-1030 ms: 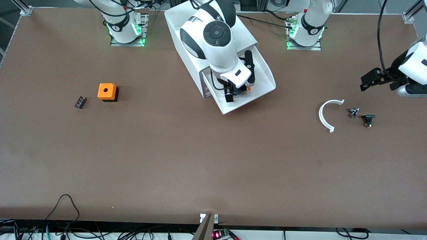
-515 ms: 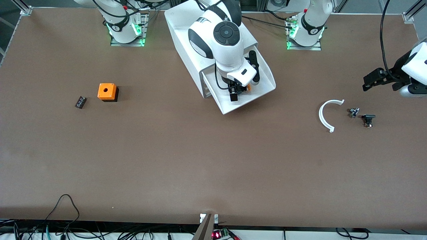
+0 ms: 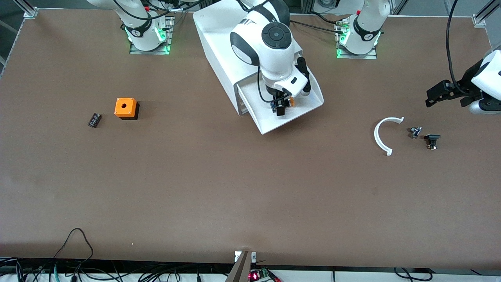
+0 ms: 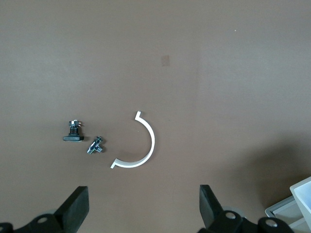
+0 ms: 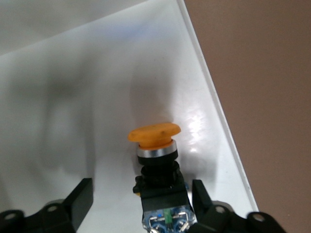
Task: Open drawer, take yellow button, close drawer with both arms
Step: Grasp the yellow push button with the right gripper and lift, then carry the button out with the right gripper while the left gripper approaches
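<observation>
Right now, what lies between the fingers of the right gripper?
In the right wrist view, the button lies in the drawer between the open right gripper fingers, which do not touch it.

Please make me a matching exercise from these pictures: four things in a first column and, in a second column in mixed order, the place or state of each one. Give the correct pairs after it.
Column one:
1. button
2. drawer
3. left gripper
4. orange cube

Column two:
A. pulled out of the white cabinet
B. on the table toward the right arm's end, beside a small black part
C. lying in the drawer, between the open fingers of the right gripper
D. open, over the white curved piece

Pairs: 1-C, 2-A, 3-D, 4-B
</observation>
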### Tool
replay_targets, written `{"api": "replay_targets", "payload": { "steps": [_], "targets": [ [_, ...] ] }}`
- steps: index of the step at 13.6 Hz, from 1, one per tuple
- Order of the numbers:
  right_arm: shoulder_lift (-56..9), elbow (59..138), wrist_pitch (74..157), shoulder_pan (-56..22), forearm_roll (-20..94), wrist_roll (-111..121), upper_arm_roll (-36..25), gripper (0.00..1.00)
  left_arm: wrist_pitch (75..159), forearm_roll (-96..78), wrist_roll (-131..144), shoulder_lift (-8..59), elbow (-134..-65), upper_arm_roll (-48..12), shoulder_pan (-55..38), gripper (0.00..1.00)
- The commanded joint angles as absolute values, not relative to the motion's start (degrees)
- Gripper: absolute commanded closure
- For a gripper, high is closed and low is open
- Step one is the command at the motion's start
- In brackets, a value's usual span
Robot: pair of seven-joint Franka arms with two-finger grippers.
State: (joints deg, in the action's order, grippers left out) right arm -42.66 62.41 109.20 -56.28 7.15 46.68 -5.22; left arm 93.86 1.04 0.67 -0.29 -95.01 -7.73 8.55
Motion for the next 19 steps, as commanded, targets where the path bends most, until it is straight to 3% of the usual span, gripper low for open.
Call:
{"api": "replay_targets", "payload": {
  "steps": [1,10,14,19],
  "targets": [
    [-43.94,60.21,109.51,-57.74,6.42,46.58,-7.12,0.29,92.64,1.93,-0.44,0.35,-93.60,-7.38,8.53,0.00],
    [-45.00,60.38,112.58,-57.74,6.50,46.32,-7.03,0.60,92.64,2.11,-0.44,0.53,-93.60,-7.38,8.44,0.00],
    [-43.95,60.29,112.76,-57.83,6.59,43.25,-6.68,0.68,92.90,1.85,-0.44,0.79,-93.52,-7.47,8.44,0.00],
    [-38.16,60.73,112.07,-56.87,6.33,39.11,-6.77,0.69,92.99,1.85,-0.44,0.79,-93.60,-7.47,8.53,0.00]
  ]
}}
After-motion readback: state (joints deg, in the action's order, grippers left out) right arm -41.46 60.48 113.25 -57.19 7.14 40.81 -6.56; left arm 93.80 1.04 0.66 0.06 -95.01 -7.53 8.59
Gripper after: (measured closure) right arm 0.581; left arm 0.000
